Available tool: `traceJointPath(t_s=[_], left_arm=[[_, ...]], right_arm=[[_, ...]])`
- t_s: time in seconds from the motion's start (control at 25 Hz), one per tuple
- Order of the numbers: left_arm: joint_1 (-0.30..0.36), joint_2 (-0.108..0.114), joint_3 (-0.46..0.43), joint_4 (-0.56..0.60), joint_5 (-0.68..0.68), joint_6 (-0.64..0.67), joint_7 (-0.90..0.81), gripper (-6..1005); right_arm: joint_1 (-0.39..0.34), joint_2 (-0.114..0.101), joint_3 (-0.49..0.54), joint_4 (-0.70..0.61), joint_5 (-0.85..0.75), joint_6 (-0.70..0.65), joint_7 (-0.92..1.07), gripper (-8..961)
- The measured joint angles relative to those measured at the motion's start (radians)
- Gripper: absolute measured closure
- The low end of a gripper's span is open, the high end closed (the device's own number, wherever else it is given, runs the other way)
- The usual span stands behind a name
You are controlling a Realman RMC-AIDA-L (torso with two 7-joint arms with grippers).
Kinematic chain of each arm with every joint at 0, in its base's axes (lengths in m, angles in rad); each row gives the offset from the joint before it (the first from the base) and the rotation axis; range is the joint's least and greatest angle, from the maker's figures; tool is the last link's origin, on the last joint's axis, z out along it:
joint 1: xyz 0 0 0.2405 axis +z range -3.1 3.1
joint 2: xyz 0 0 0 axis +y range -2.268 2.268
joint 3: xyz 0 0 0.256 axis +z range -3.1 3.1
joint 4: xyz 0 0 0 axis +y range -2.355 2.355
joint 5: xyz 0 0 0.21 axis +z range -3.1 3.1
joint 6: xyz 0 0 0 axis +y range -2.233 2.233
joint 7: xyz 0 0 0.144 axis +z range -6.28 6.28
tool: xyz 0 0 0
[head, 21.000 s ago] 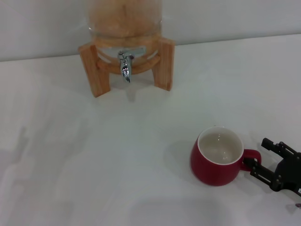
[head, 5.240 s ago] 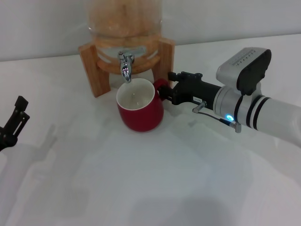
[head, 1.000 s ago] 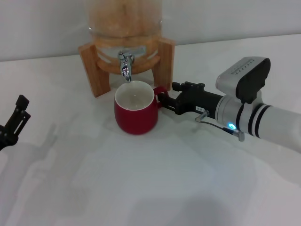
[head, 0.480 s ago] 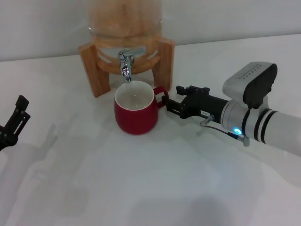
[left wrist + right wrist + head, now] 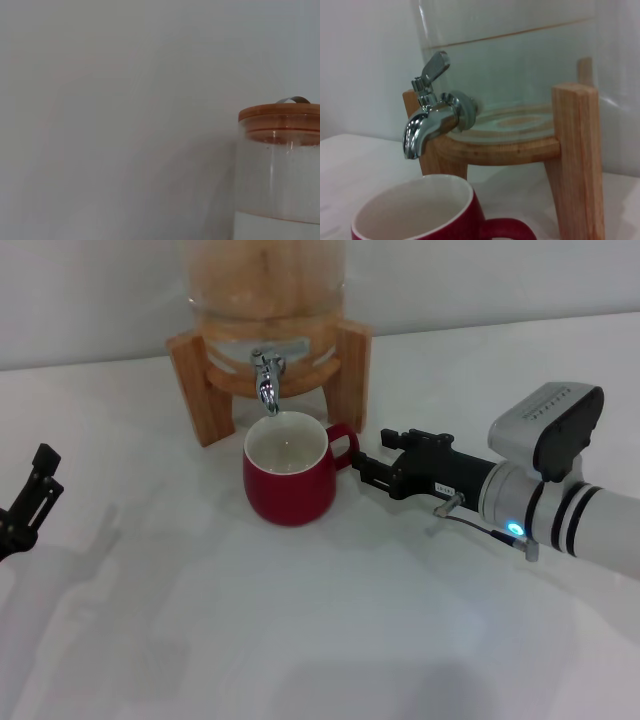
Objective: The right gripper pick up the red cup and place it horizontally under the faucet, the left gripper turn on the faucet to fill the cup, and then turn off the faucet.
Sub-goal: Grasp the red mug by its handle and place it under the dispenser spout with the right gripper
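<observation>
The red cup [image 5: 290, 490] stands upright on the white table with its mouth right below the chrome faucet [image 5: 266, 378]. Its handle points right. My right gripper [image 5: 363, 470] is open, just right of the handle with one fingertip still at its edge, holding nothing. In the right wrist view the faucet [image 5: 427, 117] has its lever tilted up, no water runs, and the cup's rim [image 5: 420, 215] sits beneath the spout. My left gripper [image 5: 28, 502] is parked at the table's far left edge, far from the faucet.
The glass dispenser [image 5: 265, 280] sits in a wooden stand [image 5: 350, 375] at the back of the table, against the wall. The left wrist view shows the top of the dispenser [image 5: 280, 165] with its wooden lid and a blank wall.
Over the last second my right gripper has drawn back slightly to the right from the cup's handle. The cup stays under the faucet. The left arm has not moved.
</observation>
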Motion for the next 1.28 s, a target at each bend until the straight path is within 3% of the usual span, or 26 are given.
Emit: traceJointPath(t_s=[0.6,1.28], left_arm=[[0.002,0.0,0.0,0.0,0.0,-0.001,0.0,141],[0.002,0.002,0.0,-0.002,0.0,-0.003,0.0,141]], right_arm=[[-0.033,-0.009,0.002,-0.006,-0.003,-0.017,0.011,400],[-0.057,-0.034,0.03,-0.016,-0.003,-0.036,0.011,402]])
